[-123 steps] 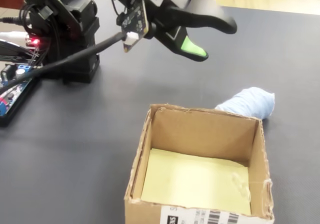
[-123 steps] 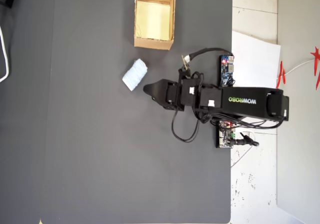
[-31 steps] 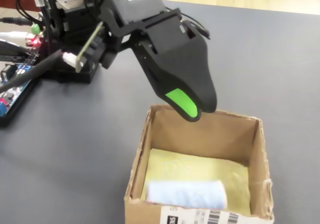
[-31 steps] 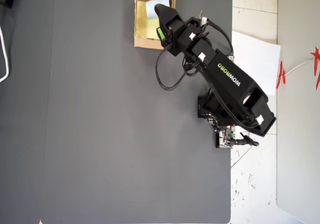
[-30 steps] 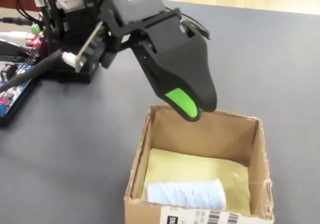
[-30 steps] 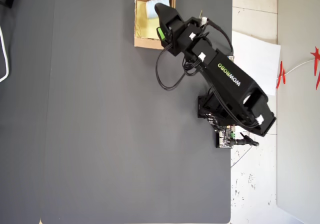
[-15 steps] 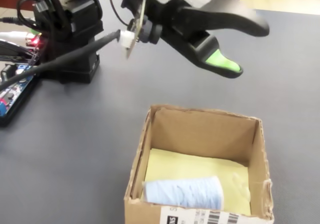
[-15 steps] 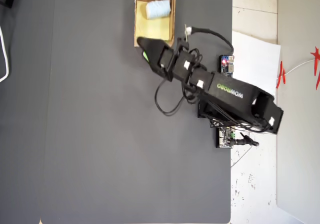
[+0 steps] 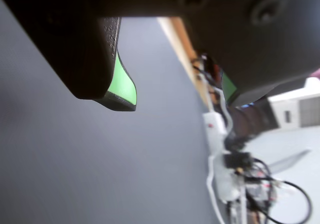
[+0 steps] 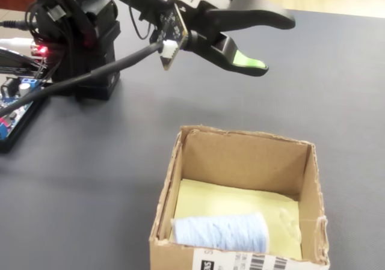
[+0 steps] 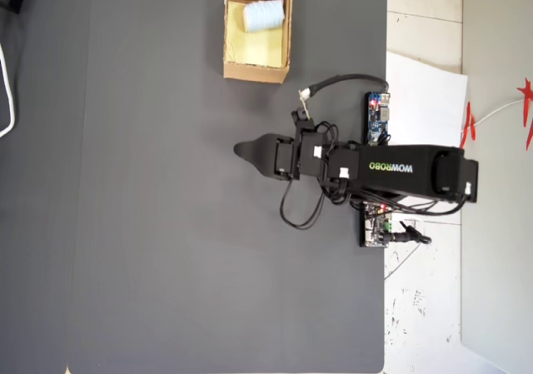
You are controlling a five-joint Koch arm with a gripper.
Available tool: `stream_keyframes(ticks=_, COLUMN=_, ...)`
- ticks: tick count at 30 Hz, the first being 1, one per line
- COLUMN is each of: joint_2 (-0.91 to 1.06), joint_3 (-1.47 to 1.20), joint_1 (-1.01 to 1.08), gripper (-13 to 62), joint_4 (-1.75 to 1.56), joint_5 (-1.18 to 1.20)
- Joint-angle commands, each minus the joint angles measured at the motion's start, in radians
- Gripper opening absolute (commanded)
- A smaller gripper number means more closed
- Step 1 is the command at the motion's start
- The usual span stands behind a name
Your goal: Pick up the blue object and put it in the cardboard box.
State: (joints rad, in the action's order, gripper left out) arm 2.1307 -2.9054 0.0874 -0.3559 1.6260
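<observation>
We are seeing the blue object [image 10: 221,232] lying inside the cardboard box [image 10: 165,195]; the gripper [image 10: 274,44] is hanging empty, fingers parted.

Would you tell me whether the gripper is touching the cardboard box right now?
Apart. In the overhead view the gripper sits over bare mat well clear of the cardboard box.

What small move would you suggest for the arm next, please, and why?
Probably just close the jaws and park. The blue object already lies inside the box, and the gripper hangs open and empty above the mat, well clear of the box, so nothing seems left to carry.
</observation>
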Motion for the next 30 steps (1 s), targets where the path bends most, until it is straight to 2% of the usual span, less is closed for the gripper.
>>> stream_keyframes(ticks=1, joint_2=0.020, joint_3=0.008, joint_1=-0.014, gripper=34.1, joint_4=-0.103, joint_5=0.028)
stream_keyframes(ticks=14, joint_2=0.225, joint_3=-0.213, joint_1=-0.083, gripper=34.1, joint_4=0.005, joint_5=0.026)
stream_keyframes(ticks=30, joint_2=0.238, joint_3=-0.213, joint_1=-0.084, gripper=34.2, joint_4=0.385, joint_5=0.018)
